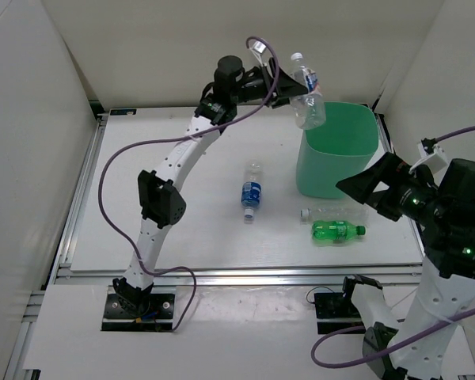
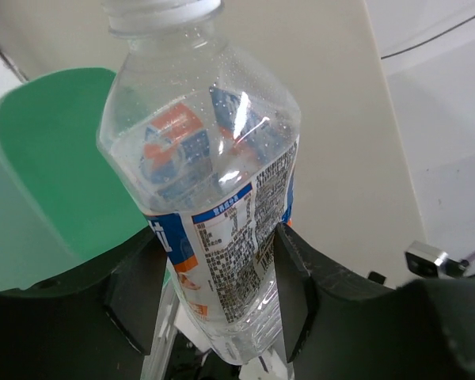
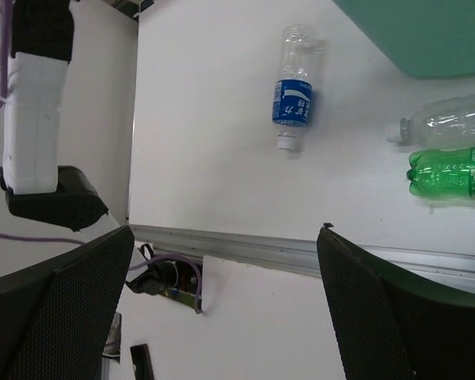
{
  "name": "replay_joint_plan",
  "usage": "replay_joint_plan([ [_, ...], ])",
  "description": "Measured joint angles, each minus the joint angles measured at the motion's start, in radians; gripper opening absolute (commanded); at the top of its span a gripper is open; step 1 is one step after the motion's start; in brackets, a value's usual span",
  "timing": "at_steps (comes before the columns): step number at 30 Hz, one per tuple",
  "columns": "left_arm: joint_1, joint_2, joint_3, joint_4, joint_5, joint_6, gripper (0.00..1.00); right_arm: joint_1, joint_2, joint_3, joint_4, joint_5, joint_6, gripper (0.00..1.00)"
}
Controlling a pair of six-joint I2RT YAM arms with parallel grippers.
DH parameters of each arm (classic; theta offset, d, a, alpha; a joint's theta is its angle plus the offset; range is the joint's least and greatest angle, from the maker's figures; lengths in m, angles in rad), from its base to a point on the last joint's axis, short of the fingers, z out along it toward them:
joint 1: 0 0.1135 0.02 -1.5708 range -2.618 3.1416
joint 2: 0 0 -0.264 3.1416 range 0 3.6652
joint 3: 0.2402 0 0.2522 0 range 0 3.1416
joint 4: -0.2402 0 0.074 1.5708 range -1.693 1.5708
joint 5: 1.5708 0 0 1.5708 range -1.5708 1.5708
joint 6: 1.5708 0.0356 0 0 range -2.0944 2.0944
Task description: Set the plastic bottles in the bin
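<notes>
Clear plastic, pale-label bottle (image 1: 307,93) being released over the bin (image 1: 344,111); three bottles lie on the worktop (image 1: 182,226).

Left gripper (image 1: 295,91) is opening around the pale-label bottle's lower body, long axis near upright, white cap up, at the mint-green bin's far-left rim corner. Whether its base dips below the rim is hard to judge from above. The blue-label bottle (image 1: 252,192) lies left of the bin, long axis running far to near, cap toward the arm bases. Near the bin's front, the plain clear bottle (image 1: 336,211) lies crosswise with its cap to the left. The green bottle (image 1: 338,231) lies parallel just beside it, cap to the right. Right gripper (image 3: 222,309) hangs spread wide and empty.
</notes>
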Motion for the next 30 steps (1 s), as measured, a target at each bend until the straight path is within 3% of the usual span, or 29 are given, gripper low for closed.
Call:
replay_joint_plan([
  [13,-0.122,0.081,0.000,0.152,-0.224,0.037,0.70,0.042,-0.099,0.079,-0.025,-0.095,-0.027,1.00],
  [16,-0.129,0.128,0.000,0.153,-0.256,0.035,0.78,0.051,-0.083,0.119,-0.022,-0.096,-0.034,1.00],
  [20,-0.131,0.163,-0.001,0.146,-0.286,0.038,1.00,0.059,-0.075,0.126,-0.024,-0.087,-0.045,1.00],
  [30,-0.122,0.076,-0.089,0.142,-0.307,0.082,1.00,0.085,-0.043,0.145,-0.024,-0.042,-0.053,1.00],
])
